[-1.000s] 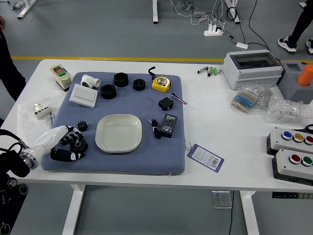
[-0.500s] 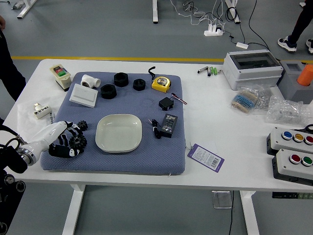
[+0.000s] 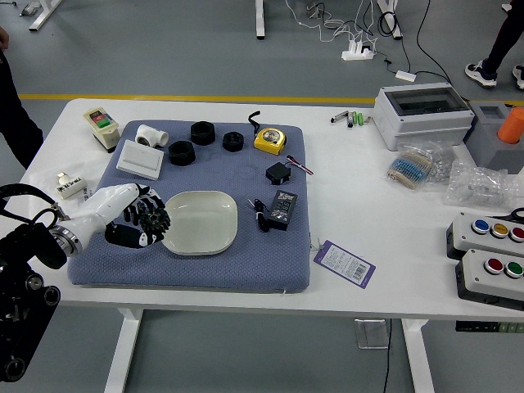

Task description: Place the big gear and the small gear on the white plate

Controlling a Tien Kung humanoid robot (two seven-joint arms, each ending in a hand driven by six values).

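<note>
My left hand (image 3: 141, 223) reaches in from the left, its fingers closed around the dark big gear (image 3: 155, 218). Hand and gear are at the left rim of the white plate (image 3: 199, 223), apparently raised and partly covering that rim. The visible part of the plate holds nothing. I cannot make out the small gear separately; the hand covers the spot where it lay. My right hand is out of view.
On the blue mat (image 3: 205, 274) are black rings (image 3: 182, 153), a white box (image 3: 140, 160), a tape measure (image 3: 269, 140) and a black adapter (image 3: 282, 210). A person in dark clothing (image 3: 15, 110) stands at the left, another's legs (image 3: 501, 45) at top right.
My left hand first drew back slightly with fingers spread around the big gear, then closed on it and moved right and away from the near edge, bringing it to the plate's left rim.
</note>
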